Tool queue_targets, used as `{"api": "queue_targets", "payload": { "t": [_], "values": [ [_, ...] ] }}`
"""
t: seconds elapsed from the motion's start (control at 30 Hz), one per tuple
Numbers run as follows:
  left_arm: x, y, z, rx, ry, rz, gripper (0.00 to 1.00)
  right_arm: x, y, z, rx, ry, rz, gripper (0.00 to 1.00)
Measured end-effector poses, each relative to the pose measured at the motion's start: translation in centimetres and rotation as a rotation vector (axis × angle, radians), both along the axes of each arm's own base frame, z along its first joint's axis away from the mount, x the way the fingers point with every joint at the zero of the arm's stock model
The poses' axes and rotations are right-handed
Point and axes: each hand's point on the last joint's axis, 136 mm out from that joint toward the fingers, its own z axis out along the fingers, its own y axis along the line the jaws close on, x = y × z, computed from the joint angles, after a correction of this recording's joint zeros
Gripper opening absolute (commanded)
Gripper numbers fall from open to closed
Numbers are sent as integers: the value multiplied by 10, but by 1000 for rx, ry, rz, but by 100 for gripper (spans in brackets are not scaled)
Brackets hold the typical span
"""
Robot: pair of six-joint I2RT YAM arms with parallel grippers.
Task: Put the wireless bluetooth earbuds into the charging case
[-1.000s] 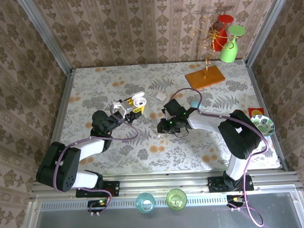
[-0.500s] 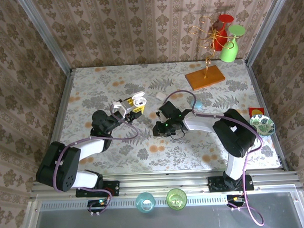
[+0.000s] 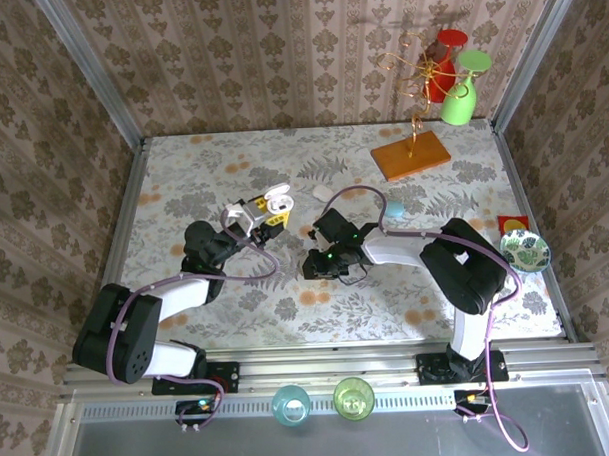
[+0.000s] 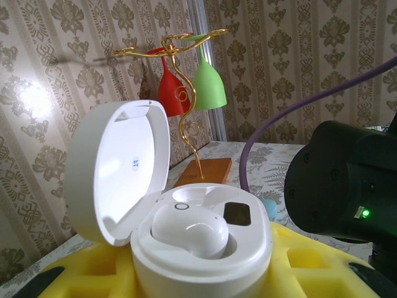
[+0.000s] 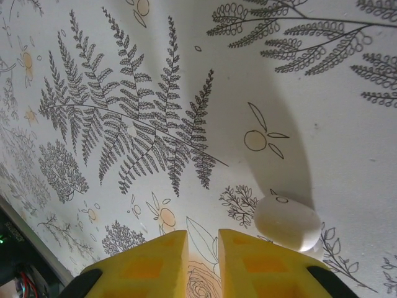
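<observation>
Left arm reaching to frame centre-left, left gripper [image 3: 256, 216] clamped around its load, right gripper [image 5: 203, 248] nearly closed, empty, pointing down

We see the left gripper [image 3: 267, 211] gripping an open white charging case [image 3: 276, 199] above the floral table [image 3: 183, 182]. The right gripper [image 3: 313, 256] hangs nearby, a small white oval earbud [image 3: 323, 192] beyond it.

Glossy white plastic charging case [image 4: 186, 230], lid open, holding a smooth white plastic earbud [image 4: 189, 228]. Second white earbud [image 5: 286, 222], satin finish, on the matt printed tablecloth [image 5: 186, 93]. Yellow matt plastic finger pads [image 5: 155, 261]. Stand [image 4: 186, 124] of shiny gold wire.
</observation>
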Motion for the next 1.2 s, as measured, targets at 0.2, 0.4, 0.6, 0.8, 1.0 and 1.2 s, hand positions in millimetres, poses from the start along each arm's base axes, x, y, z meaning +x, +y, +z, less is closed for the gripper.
{"api": "queue_targets", "payload": {
  "t": [0.2, 0.4, 0.6, 0.8, 1.0, 1.2],
  "values": [
    [0, 0, -1, 3, 1, 0, 30, 3, 0, 19, 18, -76, 47, 38],
    [-3, 1, 5, 4, -5, 1, 31, 32, -9, 36, 17, -159, 72, 54],
    [-5, 2, 8, 4, -11, 1, 31, 54, -15, 11, -6, -134, 94, 55],
    [-5, 2, 6, 11, -6, 2, 31, 42, -7, -1, 56, -92, 183, 51],
    [-5, 2, 5, 13, -1, 1, 31, 33, -4, -4, 99, -87, 233, 46],
    [-5, 2, 4, 15, 3, 1, 31, 27, -6, -6, 123, -96, 255, 38]
  ]
}}
